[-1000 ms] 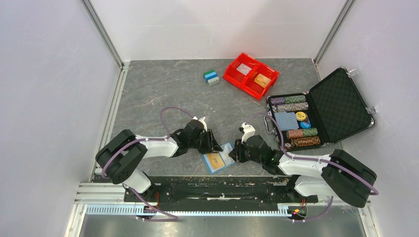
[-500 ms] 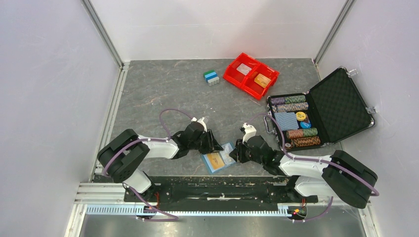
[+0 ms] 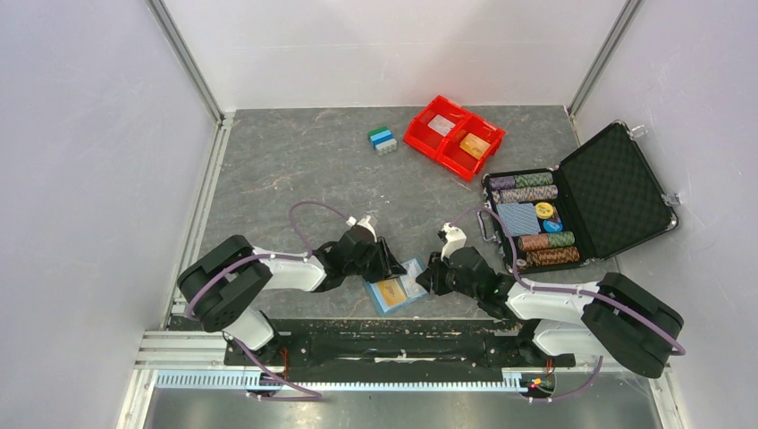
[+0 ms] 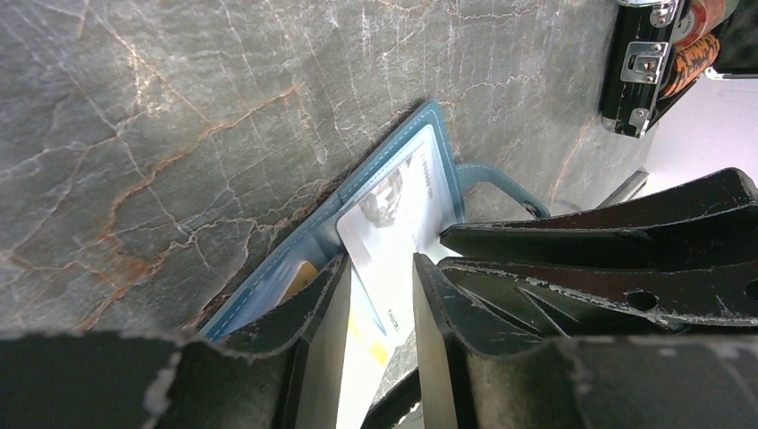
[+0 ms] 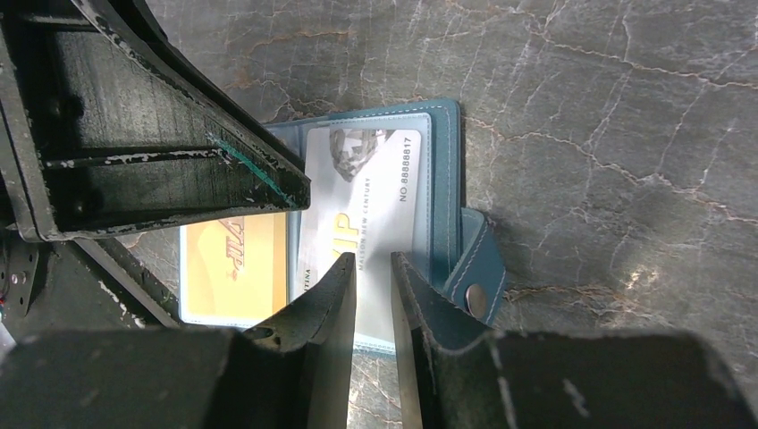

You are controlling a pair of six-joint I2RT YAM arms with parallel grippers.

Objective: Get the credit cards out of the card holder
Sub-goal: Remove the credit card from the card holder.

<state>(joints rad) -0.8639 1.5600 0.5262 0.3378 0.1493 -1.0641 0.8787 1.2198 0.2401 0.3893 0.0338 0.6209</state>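
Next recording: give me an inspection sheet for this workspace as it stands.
Surface: grey veined table, nothing seen wrong.
Job's things: card holder lies spread open near the arm bases; orange card and whitish card sit in its panels.
Clutter: red bin, small block, open black case with poker chips.
Grippers: left gripper and right gripper are low over the holder from opposite sides, jaws slightly apart, nothing held.
Cables: purple cables loop along both arms.
Surroundings: white walls; nothing else seen.
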